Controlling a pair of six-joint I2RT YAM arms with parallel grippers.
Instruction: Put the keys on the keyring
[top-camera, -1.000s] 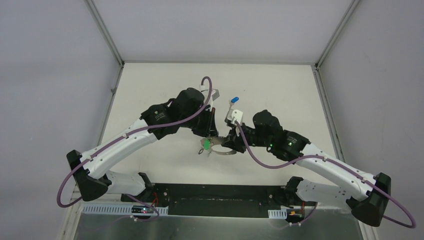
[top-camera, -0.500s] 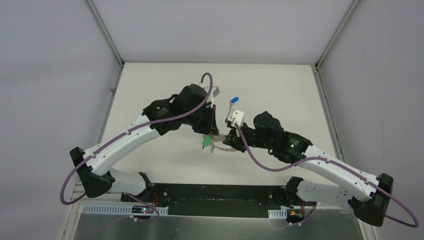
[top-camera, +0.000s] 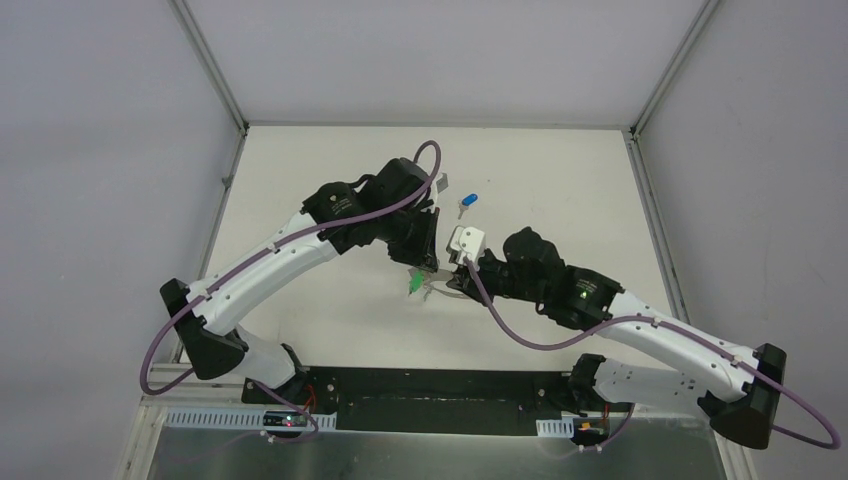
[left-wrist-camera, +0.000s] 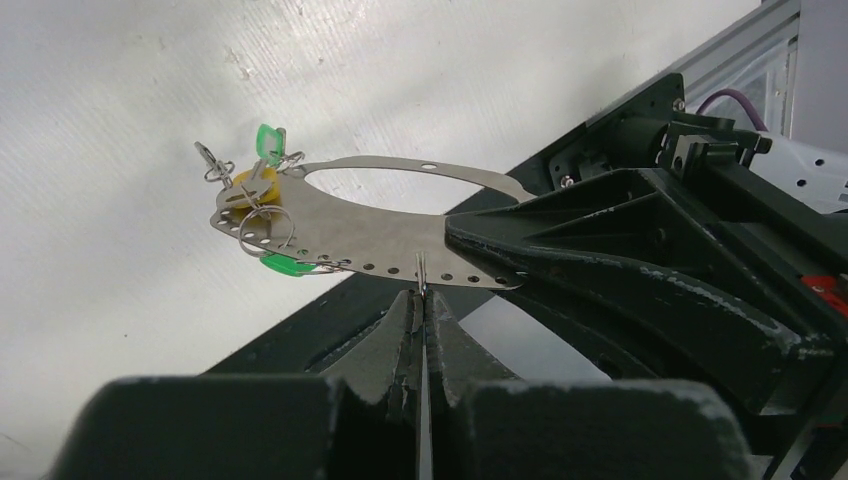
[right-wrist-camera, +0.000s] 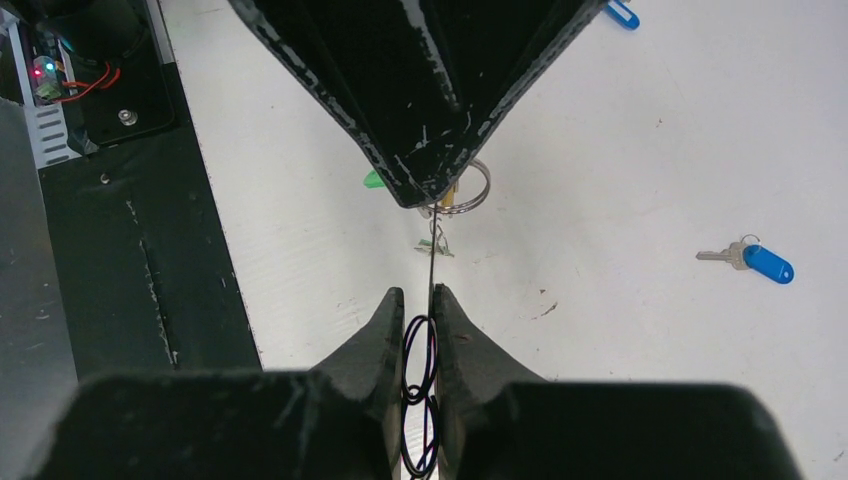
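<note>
White tabletop (top-camera: 560, 180), grey walls (top-camera: 420, 60) on three sides, and we've got the keyring (left-wrist-camera: 380, 235) held up off the surface, roughly mid-table, pinched between both arms. It's a thin silvery loop with little holes round the rim. Everything hanging on it is bunched at one end: green tags (left-wrist-camera: 267, 141), a yellow tag (left-wrist-camera: 247, 187) and a small split ring (left-wrist-camera: 266, 228). Our left gripper (left-wrist-camera: 421, 305) is squeezed fully together on a wire clip (left-wrist-camera: 422, 270) at the rim. Our right gripper (right-wrist-camera: 417, 300) is nearly closed, clamped on the end away from the tags. Two blue keys lie loose on the far side, well apart from the ring. We see plenty of bare table out there and to both sides, while the black base plate (top-camera: 450, 385) runs along the near edge.
</note>
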